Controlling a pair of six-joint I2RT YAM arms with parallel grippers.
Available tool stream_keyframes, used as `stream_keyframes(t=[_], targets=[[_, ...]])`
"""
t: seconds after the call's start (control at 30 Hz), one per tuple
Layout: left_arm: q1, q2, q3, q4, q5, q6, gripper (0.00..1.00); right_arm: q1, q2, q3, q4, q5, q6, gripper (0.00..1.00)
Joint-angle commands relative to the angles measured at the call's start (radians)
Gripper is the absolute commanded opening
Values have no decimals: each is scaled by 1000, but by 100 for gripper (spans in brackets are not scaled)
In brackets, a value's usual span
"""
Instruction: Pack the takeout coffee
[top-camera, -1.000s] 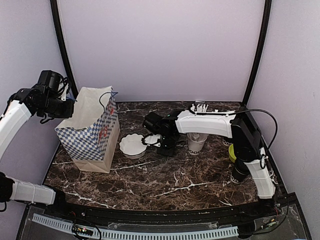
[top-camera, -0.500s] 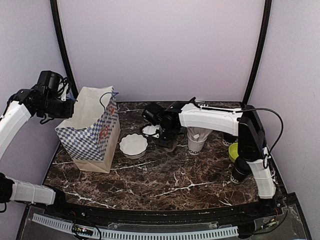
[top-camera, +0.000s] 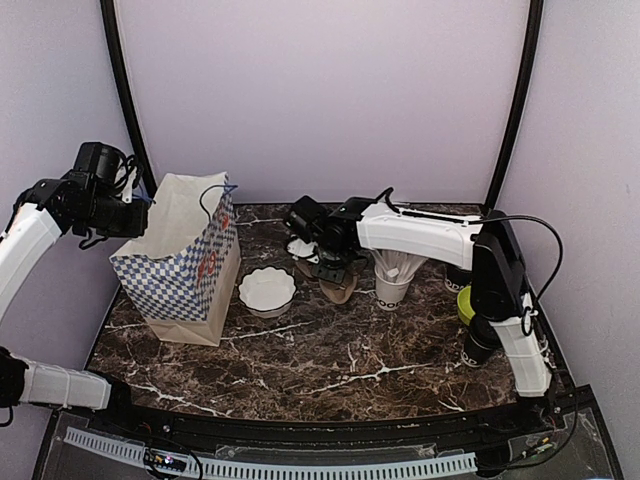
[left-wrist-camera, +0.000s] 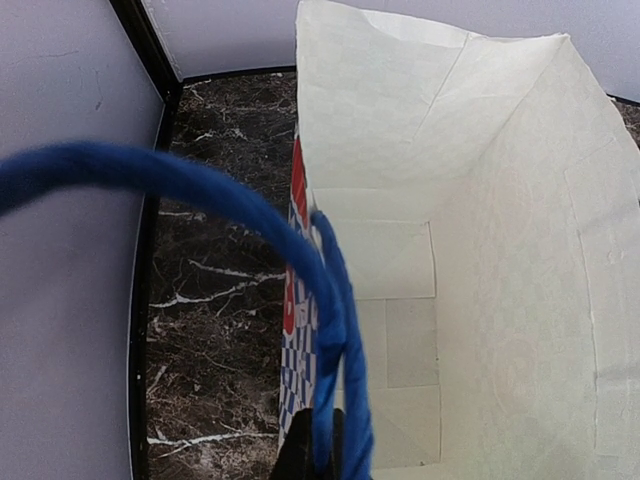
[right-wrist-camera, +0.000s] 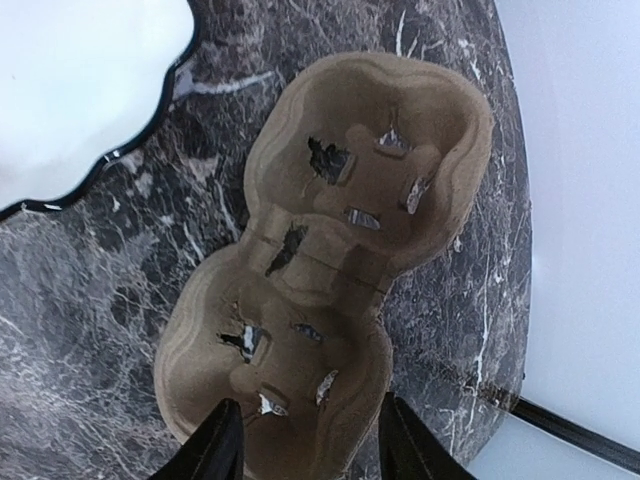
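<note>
Over 1 carrier (right-wrist-camera: 320, 270): right claw (right-wrist-camera: 310, 445) parted, seemingly empty | left claw (left-wrist-camera: 318, 452) pinching bag handle (left-wrist-camera: 250, 215)

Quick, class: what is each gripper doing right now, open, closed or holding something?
Left gripper: closed on the blue bag handle.
Right gripper: open, over the cardboard cup tray.

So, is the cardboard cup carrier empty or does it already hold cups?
Empty. In the right wrist view both wells of the cup carrier are bare; nothing sits in them.
</note>
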Motion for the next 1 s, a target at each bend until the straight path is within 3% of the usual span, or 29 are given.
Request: stream_keyframes(t=[0.0,0.37,0.53,0.63,0.97], targets=[[5,-21,-19,6,16,11,0,-21,34,8,12,20,10,46],[5,-19,-27,10,25,11,0,-38,54,21,42,138,14,52],[5,-17,-29,11,29,11,0,-35,29,17,37,88,10,52],[5,-17,-28,11,30,11,0,-39,24,-21,65,173,-5,53],[5,-15,-14,2,44,9,0,-53,44,-19,74,225,-6,54]])
